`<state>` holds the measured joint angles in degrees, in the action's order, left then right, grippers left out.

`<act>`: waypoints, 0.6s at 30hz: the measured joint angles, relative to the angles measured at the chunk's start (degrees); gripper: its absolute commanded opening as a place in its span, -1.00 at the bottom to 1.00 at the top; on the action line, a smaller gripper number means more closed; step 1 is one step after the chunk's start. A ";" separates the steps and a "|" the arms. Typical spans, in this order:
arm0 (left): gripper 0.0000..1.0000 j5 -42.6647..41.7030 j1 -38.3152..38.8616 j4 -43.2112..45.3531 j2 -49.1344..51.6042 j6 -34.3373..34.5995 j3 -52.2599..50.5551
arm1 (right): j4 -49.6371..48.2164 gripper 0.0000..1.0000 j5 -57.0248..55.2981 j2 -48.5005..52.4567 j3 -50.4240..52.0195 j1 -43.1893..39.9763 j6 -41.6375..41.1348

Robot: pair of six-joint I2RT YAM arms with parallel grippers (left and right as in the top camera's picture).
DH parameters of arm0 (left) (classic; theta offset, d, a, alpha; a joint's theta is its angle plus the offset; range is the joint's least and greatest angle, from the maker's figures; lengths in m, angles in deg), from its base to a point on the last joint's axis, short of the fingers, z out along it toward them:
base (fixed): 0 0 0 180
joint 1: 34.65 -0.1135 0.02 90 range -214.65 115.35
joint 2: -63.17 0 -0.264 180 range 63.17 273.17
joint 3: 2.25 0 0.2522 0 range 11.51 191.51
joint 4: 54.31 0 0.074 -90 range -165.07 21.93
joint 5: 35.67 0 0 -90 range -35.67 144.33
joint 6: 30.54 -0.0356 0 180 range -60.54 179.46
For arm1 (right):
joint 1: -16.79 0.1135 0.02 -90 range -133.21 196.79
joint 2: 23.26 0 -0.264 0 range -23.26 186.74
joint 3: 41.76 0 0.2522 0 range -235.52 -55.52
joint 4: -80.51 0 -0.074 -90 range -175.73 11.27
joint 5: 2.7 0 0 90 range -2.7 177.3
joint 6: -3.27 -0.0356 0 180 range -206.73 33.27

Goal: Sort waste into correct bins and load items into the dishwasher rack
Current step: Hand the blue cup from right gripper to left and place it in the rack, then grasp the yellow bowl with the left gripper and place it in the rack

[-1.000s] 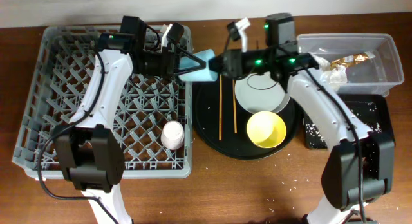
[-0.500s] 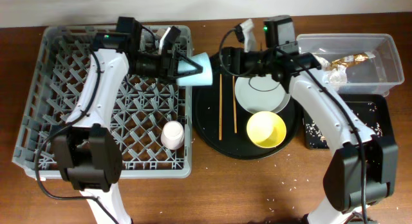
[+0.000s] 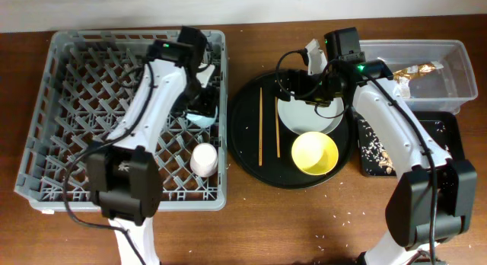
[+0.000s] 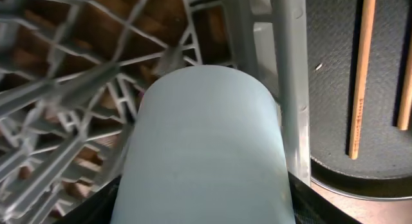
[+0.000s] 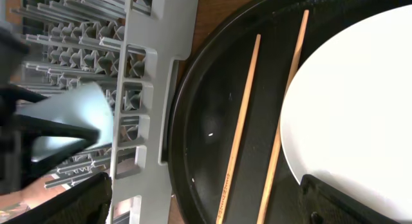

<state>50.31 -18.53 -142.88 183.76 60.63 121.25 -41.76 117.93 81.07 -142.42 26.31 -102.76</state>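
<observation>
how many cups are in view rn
2. The light blue cup is held by the left gripper inside the dishwasher rack, by its right wall. The pinkish-white cup sits upside down in the rack, nearer the front. None looks hidden.

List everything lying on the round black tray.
Two wooden chopsticks, a pale plate and a yellow bowl lie on the tray. The right arm hangs over the plate's far edge, hiding whatever is beneath it.

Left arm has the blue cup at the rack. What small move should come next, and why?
Probably lower the light blue cup a little and release: the left gripper holds it just inside the dishwasher rack, by its right wall, over the pegs.
</observation>
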 measured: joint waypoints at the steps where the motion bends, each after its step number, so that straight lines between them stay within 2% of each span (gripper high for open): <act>1: 0.43 0.66 0.72 0.42 1.22 0.09 -0.02 | 0.00 0.86 -0.02 0.00 0.00 0.00 0.02; 3: 0.99 1.40 0.79 -0.44 2.80 0.33 -0.02 | 0.04 0.86 -0.24 0.00 0.00 0.00 0.02; 5: 0.99 1.81 0.37 -0.11 4.96 1.05 0.11 | 0.28 0.86 -0.98 0.00 0.00 0.00 0.04; 7: 0.98 1.44 0.26 -2.32 4.42 1.46 1.79 | 0.17 0.85 -1.25 0.00 0.00 0.00 0.04; 9: 0.93 1.09 0.28 -6.10 5.14 1.42 5.16 | 0.20 0.59 -1.29 0.00 0.00 0.00 0.02; 12: 0.80 -1.16 2.19 -10.84 5.77 1.44 18.49 | 0.59 0.61 -1.55 -0.52 0.02 -0.74 0.20; 14: 0.79 -7.10 7.30 -8.96 5.60 1.68 22.16 | 3.34 0.70 -4.35 -9.25 0.07 -6.93 0.20; 15: 0.78 -8.57 11.34 -7.02 5.62 2.62 21.88 | 7.85 0.72 -5.77 -16.22 0.09 -12.94 0.28; 17: 0.47 -8.22 17.35 -3.10 5.60 5.88 19.54 | 11.85 0.78 -7.52 -22.88 -0.17 -19.87 0.37; 18: 0.41 -6.45 20.90 1.44 5.62 9.49 15.69 | 13.46 0.85 -7.89 -23.21 -0.22 -22.45 0.39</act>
<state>43.87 2.37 -141.43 189.38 70.11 136.94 -28.30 110.04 57.86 -142.63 3.86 -102.37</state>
